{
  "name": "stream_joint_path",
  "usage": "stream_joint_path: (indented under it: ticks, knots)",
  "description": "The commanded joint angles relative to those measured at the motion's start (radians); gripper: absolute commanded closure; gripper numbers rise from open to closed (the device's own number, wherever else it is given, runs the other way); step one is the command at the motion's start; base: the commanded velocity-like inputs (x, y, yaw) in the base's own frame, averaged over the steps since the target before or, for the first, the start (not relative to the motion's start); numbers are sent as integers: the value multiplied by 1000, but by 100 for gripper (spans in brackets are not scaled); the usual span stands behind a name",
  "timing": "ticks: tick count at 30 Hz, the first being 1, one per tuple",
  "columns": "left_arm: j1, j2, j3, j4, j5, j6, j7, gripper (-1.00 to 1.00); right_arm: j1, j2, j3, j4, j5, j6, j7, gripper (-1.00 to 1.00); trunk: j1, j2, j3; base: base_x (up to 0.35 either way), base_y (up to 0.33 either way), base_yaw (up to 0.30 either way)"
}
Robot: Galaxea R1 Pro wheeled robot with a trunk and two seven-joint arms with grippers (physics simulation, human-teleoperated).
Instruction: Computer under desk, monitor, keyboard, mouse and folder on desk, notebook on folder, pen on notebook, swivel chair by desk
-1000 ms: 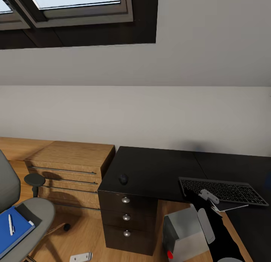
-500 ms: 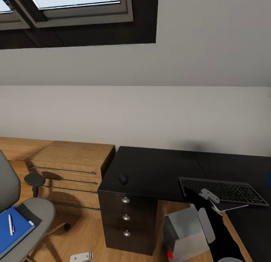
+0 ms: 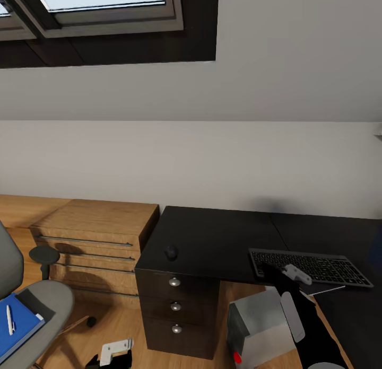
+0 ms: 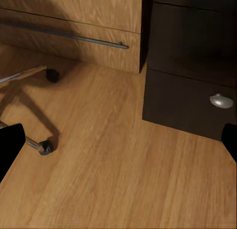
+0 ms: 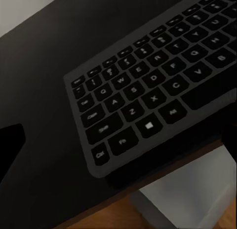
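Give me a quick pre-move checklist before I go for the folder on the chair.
1. Keyboard on the desk: ok, though it lies at the front edge, its near side still on the desktop in the right wrist view.
2. Mouse next to the keyboard: not ok, it sits apart, near the desk's drawer corner.
3. Computer under the desk: ok, it stands on the floor beneath the desktop edge.
4. Folder still on the swivel chair with the pen on it: ok, ready to pick.
5. Monitor on the desk: cannot tell from these views.
6. Left gripper free: ok; it hangs low over the floor.
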Motion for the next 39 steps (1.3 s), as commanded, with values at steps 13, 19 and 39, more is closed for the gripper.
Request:
stream_joint_path:
  ticks: [13,19,39]
  knots:
    - [0,-6,-9,-210,8,117,7,-100,-1,0,-1,-38,13,0,-7,-100,0,-1,-1,0,0,-230]
    - [0,-14,-11,-312,8,204,7,-100,-1,2,-1,-40,56,-1,-7,-100,0,-1,-1,0,0,-255]
    - [0,-84,-5,-377,3,257,12,-100,-1,5,-1,-34,144,-2,-3,-100,0,-1,-1,114,-95,-61]
